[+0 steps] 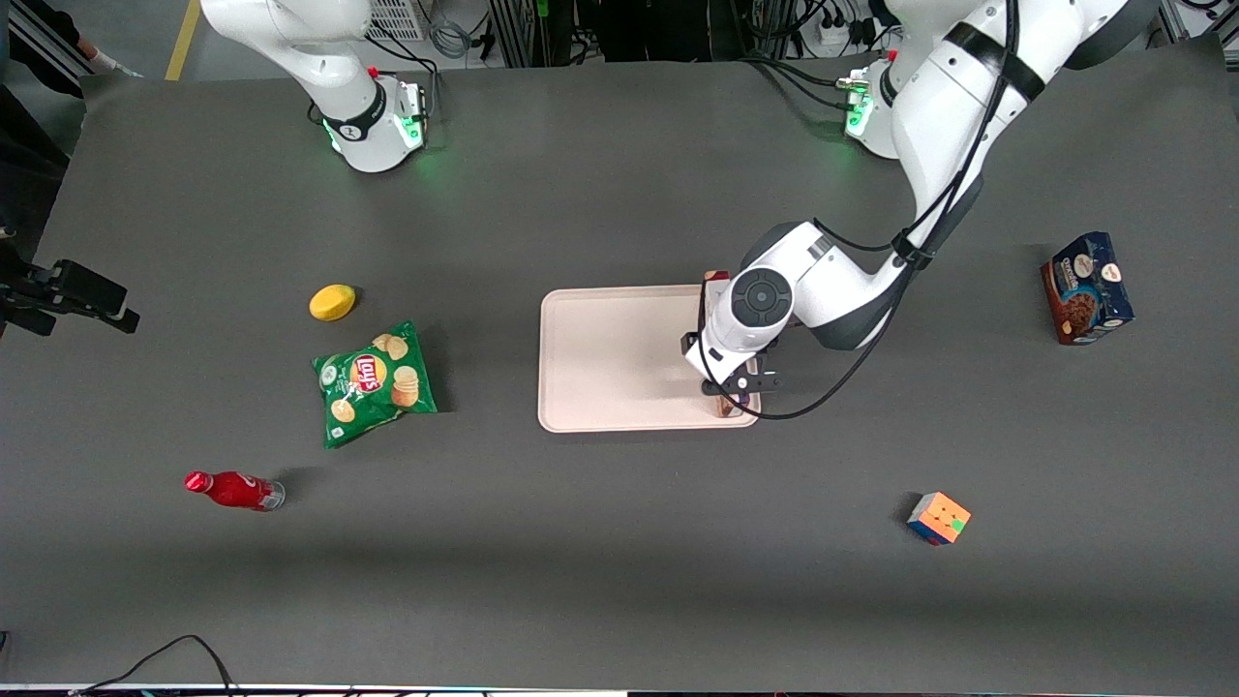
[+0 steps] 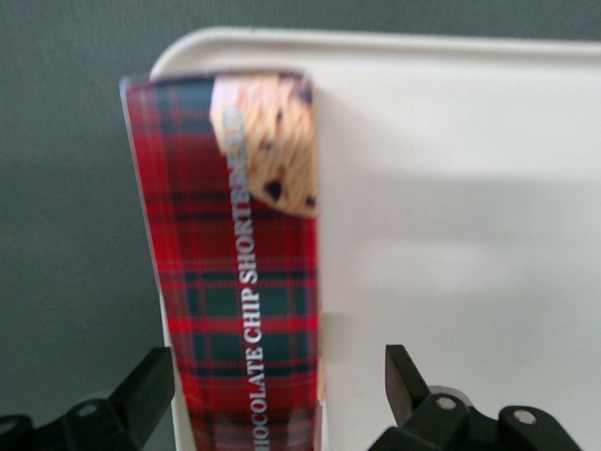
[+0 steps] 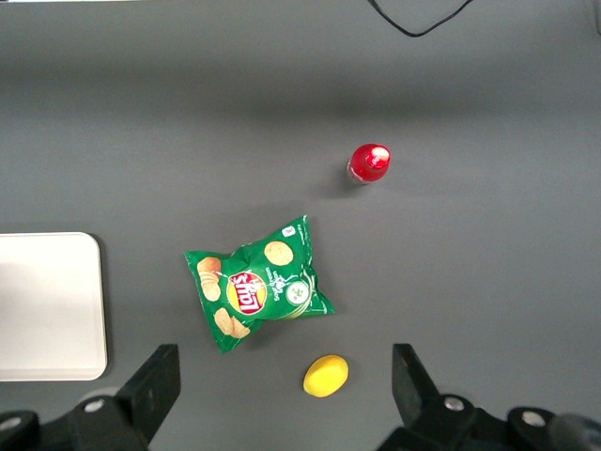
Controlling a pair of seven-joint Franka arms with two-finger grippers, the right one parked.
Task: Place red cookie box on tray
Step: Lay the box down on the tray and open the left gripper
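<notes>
Dark grey table point(image 1: 619, 542) carrying tray point(image 1: 600, 358), chip bag point(image 1: 376, 382), lemon point(image 1: 332, 302), red bottle point(image 1: 232, 490), blue cookie box point(image 1: 1086, 287), puzzle cube point(image 1: 938, 518); gripper point(image 1: 733, 395) above tray edge.

Arm: glossy white rounded Franka left arm point(image 1: 929, 106) showing black joint bands
Wrist: grey round cap facing the front camera
Cables: black cables looping along the links
Base: green lights glowing
Gripper: black two-finger gripper point(image 2: 282, 395), silver screws showing, hanging over the tray's edge

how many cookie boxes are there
2. The red box lies on the tray edge between the open gripper fingers; the blue box stands toward the working arm's end.
</notes>
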